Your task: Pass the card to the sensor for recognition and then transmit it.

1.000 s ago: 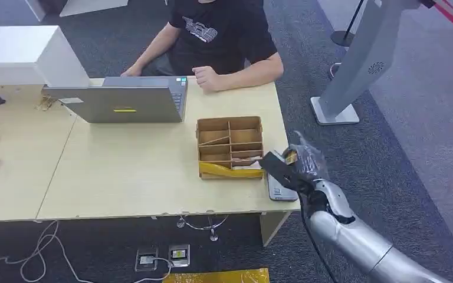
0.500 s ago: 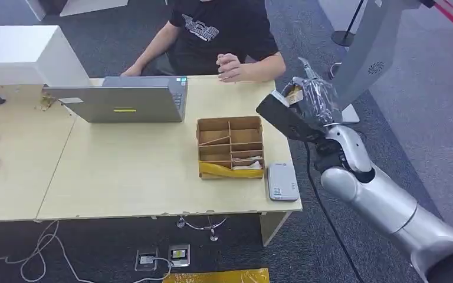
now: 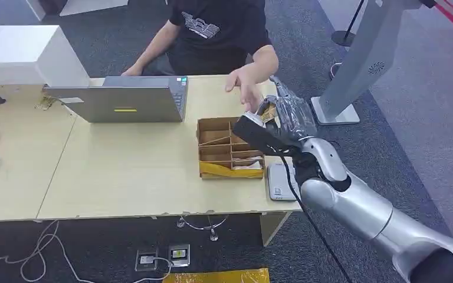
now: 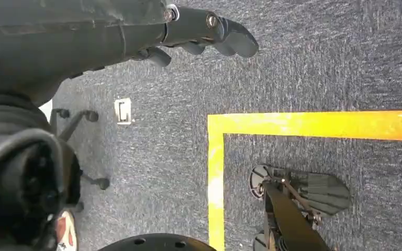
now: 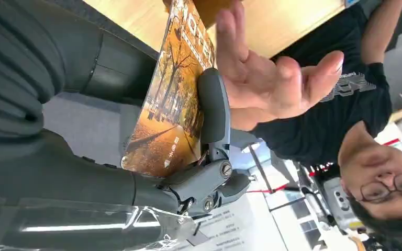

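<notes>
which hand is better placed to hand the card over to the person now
The right hand. It already holds the card, raised above the cardboard organizer, right beside the person's open hand. The left hand hangs over the carpet, holding nothing.

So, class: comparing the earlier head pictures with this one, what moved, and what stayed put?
The right hand, holding the card, rose from beside the sensor and swung over the cardboard box. The person's hand left the table and reached toward the card. Laptop, box and sensor stayed.
</notes>
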### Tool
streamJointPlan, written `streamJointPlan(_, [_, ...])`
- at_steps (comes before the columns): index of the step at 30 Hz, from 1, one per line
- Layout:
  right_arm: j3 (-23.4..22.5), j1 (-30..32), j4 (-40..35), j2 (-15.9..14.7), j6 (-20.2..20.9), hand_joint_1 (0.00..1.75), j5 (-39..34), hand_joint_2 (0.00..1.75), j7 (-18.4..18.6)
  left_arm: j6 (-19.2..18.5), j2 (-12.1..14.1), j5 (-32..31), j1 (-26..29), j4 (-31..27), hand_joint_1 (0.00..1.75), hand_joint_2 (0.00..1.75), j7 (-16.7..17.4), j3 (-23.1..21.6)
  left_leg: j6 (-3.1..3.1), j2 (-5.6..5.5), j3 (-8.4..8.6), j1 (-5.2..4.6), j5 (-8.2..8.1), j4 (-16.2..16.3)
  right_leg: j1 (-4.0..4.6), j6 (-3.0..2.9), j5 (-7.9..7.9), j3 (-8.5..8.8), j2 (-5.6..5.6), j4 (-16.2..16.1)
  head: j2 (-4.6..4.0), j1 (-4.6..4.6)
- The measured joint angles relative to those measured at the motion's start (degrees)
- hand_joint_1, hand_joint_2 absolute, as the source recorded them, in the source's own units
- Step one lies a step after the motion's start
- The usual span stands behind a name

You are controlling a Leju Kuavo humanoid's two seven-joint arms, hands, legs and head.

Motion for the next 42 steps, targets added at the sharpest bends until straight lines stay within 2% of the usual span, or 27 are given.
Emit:
streamJointPlan(11, [-0.42, 2.40, 0.76, -1.07, -1.38, 1.75, 2.21, 1.75, 1.47, -0.24, -0.02, -0.68, 0.04, 0.00, 0.00, 0.00, 0.00, 0.00, 0.00, 0.02, 0.01, 0.00, 0.00, 0.00, 0.00, 0.00, 0.00, -0.01, 0.02, 0.00, 0.00, 0.00])
streamJointPlan(12, [-0.57, 2.65, 0.83, -1.20, -1.38, 0.37, 2.34, 1.75, 1.53, -0.24, -0.02, -0.70, 0.04, 0.00, 0.00, 0.00, 0.00, 0.00, 0.00, 0.02, 0.01, 0.00, 0.00, 0.00, 0.00, 0.00, 0.00, -0.01, 0.02, 0.00, 0.00, 0.02])
streamJointPlan(13, [-0.66, 2.83, 0.90, -1.27, -1.38, 0.00, 2.43, 1.75, 1.71, -0.24, -0.02, -0.72, 0.04, 0.00, 0.00, 0.00, 0.00, 0.00, 0.00, 0.02, 0.01, 0.00, 0.00, 0.00, 0.00, 0.00, 0.00, -0.01, 0.02, 0.00, 0.00, 0.02])
streamJointPlan(25, [-0.79, 3.41, 0.90, -2.27, -0.20, 0.00, 4.33, 1.75, 4.11, -0.13, -0.02, -1.16, 0.03, 0.00, 0.00, 0.00, 0.13, 0.00, 0.00, 0.07, 0.02, 0.00, 0.00, 0.00, 0.00, 0.00, 0.00, -0.02, 0.03, 0.00, 0.00, 0.00])
streamJointPlan(35, [0.26, 3.85, -0.18, -2.93, 5.05, 0.00, 6.53, 1.75, 8.11, -0.55, 0.04, -1.16, 0.04, 0.00, 0.00, 0.00, 0.24, 0.00, 0.00, 0.07, 0.02, 0.00, 0.00, 0.00, 0.00, 0.00, 0.00, -0.01, 0.04, 0.00, 0.00, 0.02])
streamJointPlan(38, [0.31, 5.36, -0.11, -2.82, 8.61, 0.00, 10.27, 1.75, 8.79, -0.48, 0.02, -1.16, 0.03, 0.00, 0.00, 0.00, 0.24, 0.00, 0.00, 0.04, 0.01, 0.01, 0.00, 0.00, 0.01, 0.00, 0.00, 0.01, 0.02, 0.00, 0.00, 0.04])
streamJointPlan(42, [0.24, 7.70, 0.04, -2.16, 9.49, 0.00, 12.99, 1.75, 9.07, -0.24, 0.00, -1.11, 0.04, 0.00, 0.00, 0.00, 0.24, 0.00, 0.00, 0.03, -0.01, 0.00, 0.00, 0.00, 0.00, 0.00, 0.00, -0.01, 0.01, 0.00, 0.00, -0.02])
